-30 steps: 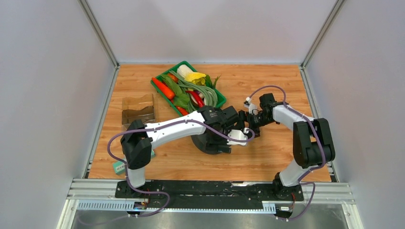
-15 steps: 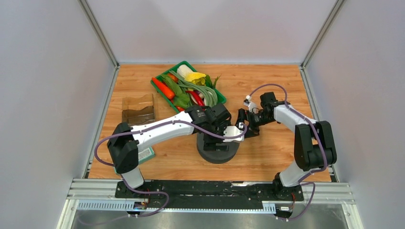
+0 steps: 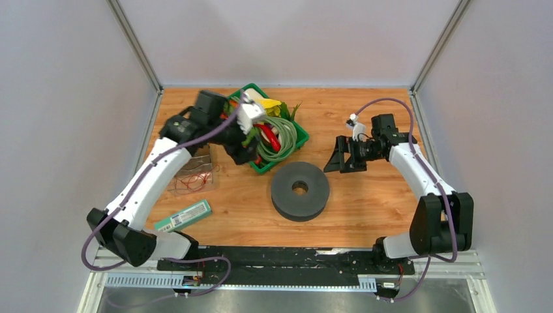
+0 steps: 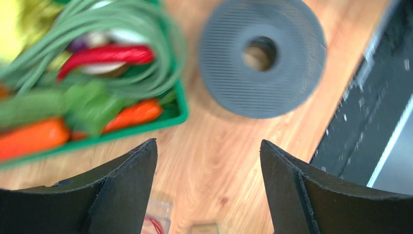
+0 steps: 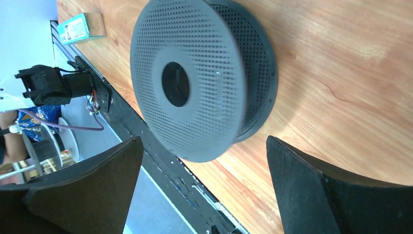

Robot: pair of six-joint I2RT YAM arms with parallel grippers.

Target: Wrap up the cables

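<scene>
I find the thin red wire (image 3: 191,180) loose at the clear packet (image 3: 202,163), left on the worktop (image 3: 365,215), well apart from the grey spool (image 3: 300,190). Left jaws and right jaws stand spread, empty. I judge no wrapping is done yet.

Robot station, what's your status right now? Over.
Left jaws, right jaws open, empty. Red wire untouched, at clear bag, left of spool. Spool bare, nothing blocking it.
</scene>
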